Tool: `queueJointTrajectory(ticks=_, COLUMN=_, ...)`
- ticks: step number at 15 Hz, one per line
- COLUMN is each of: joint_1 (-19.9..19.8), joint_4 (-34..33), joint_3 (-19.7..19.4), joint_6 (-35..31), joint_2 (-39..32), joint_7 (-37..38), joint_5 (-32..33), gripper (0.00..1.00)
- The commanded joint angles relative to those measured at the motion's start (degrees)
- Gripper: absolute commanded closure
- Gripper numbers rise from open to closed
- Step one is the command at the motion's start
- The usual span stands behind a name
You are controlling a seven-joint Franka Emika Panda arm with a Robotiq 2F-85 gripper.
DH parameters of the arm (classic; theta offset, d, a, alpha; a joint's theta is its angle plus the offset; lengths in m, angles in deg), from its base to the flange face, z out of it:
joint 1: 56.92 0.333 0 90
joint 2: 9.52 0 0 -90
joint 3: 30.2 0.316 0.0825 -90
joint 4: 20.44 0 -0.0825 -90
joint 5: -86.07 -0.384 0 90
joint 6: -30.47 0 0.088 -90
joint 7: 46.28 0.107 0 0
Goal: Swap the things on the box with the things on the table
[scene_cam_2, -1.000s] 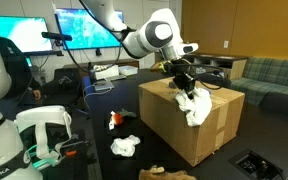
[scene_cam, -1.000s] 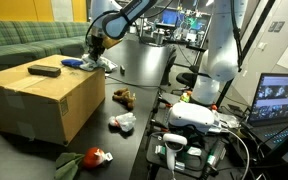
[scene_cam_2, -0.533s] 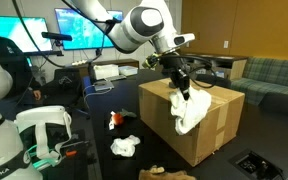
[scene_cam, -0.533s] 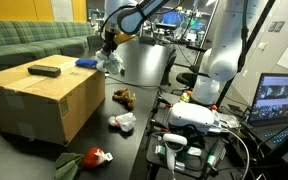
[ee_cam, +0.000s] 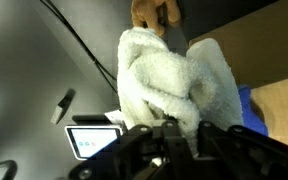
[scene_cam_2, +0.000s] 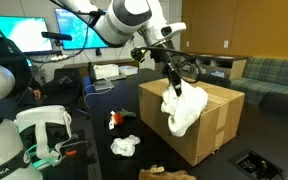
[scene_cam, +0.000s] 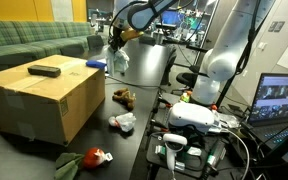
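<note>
Gripper (scene_cam_2: 173,88) was clamped shut on a white towel (scene_cam_2: 182,108), dangling it in the air right beside the box (scene_cam: 44,98), above the black table (scene_cam: 119,145). A dark flat gadget (scene_cam: 44,70) sat on the box top, and a brown toy (scene_cam: 122,97) lay on the table.

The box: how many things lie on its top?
2. A black remote near the middle; a blue thing at the far corner. The whole box top shows, so none seems hidden.
</note>
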Motion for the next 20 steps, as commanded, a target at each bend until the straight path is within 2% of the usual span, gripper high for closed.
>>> queueJointTrajectory(ticks=1, joint_1=-0.93, joint_4=0.79, joint_3=3.31, joint_6=-0.47, joint_2=2.81, joint_7=1.76, joint_5=0.23, gripper=0.96)
queueJointTrajectory(ticks=4, joint_1=-0.37, joint_4=-0.43, joint_3=6.46, joint_6=-0.06, joint_2=2.26, joint_7=3.25, joint_5=1.09, gripper=0.96)
queueJointTrajectory(ticks=8, joint_1=-0.68, joint_4=0.35, joint_3=8.05, joint_6=-0.38, joint_2=3.39, joint_7=4.13, joint_5=0.31, gripper=0.96)
queueJointTrajectory(ticks=13, joint_1=-3.02, joint_4=3.42, joint_3=6.88, joint_6=0.7, joint_2=5.59, joint_7=6.28, joint_5=0.79, gripper=0.96)
queueJointTrajectory(ticks=20, joint_1=-10.01, joint_4=9.34, joint_3=3.86, joint_6=0.68, joint_2=5.09, joint_7=11.29, joint_5=4.19, gripper=0.96)
